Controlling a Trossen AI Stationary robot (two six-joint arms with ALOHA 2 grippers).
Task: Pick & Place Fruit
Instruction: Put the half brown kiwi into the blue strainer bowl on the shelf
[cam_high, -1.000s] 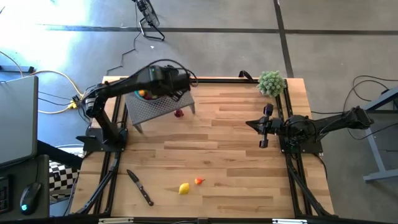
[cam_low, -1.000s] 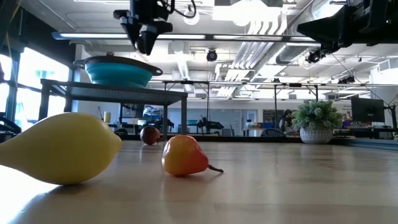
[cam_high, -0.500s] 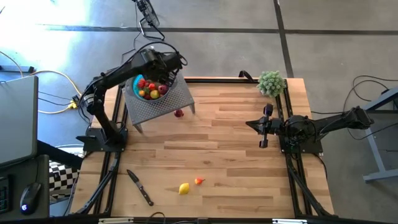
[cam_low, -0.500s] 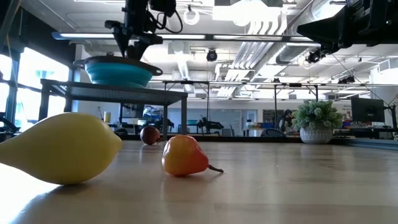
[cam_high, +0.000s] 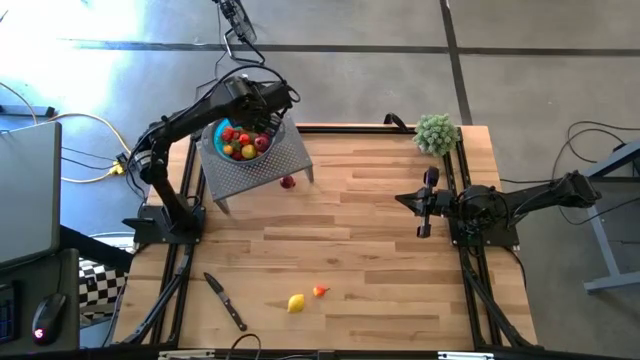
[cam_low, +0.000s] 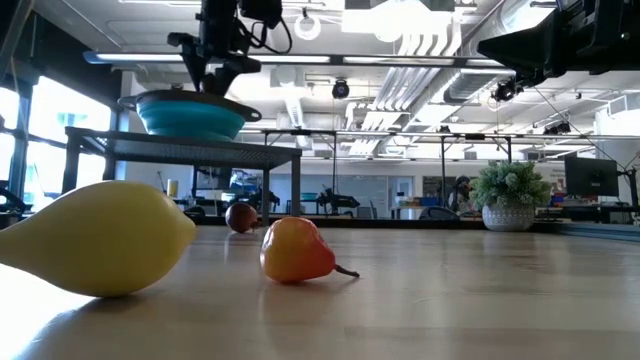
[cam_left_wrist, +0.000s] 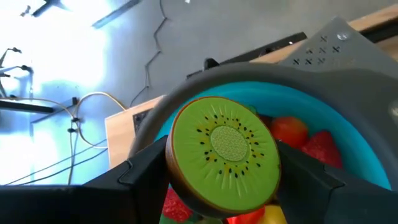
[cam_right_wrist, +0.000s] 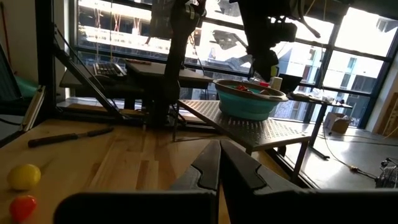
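Fruit, status: most pieces are lying in the teal bowl (cam_high: 222, 133) on the perforated stand (cam_high: 255, 165) at the table's 11 o'clock. The left gripper (cam_left_wrist: 219, 180) is hovering over the bowl, clamped on a kiwi slice (cam_left_wrist: 222, 154). Left to collect: 3.
- maroon fruit (cam_high: 288, 182), beside the stand
- yellow fruit (cam_high: 296, 303), 6 o'clock
- orange fruit (cam_high: 320, 291), 6 o'clock

The right gripper (cam_high: 424, 202) is idling at 3 o'clock, fingers together.

— Where do we have our left gripper (cam_left_wrist: 221, 163)?
— Raised on an extended arm, fingers clamped on something.
— And our right gripper (cam_high: 424, 203)?
— Raised, arm folded, fingers together.
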